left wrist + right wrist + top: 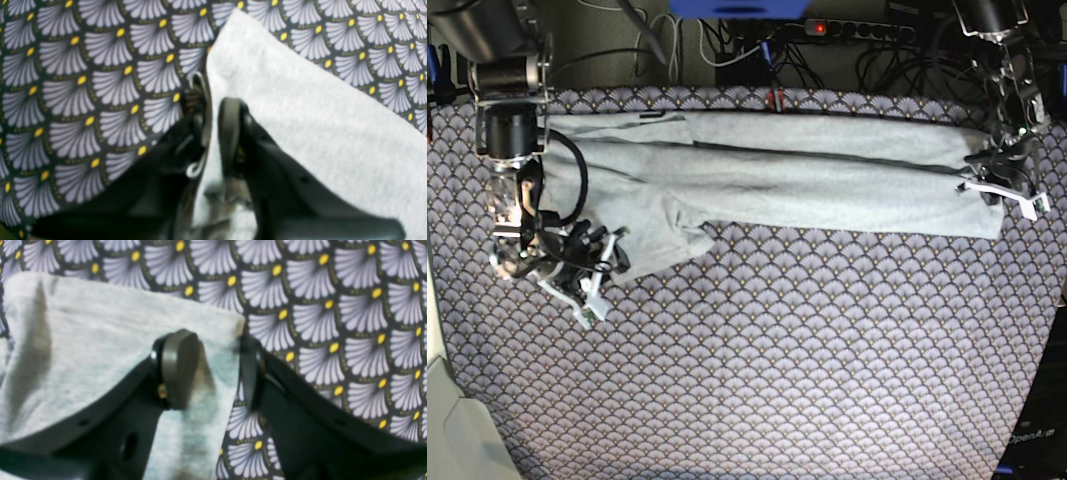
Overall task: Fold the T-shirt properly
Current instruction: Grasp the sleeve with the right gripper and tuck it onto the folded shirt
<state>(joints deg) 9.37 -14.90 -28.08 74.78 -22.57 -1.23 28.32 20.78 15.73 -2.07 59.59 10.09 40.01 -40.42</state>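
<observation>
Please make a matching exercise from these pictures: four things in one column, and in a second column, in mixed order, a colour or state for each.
Things:
1. T-shirt
2. tablecloth
3. left end effector
4. right end effector

States:
A. fan pattern with yellow dots
B. pale grey, lying as a long band
C. jaws part open, a shirt corner between them
D. jaws close together on a shirt edge

Pairs: 1-B, 2-A, 3-D, 4-C
</observation>
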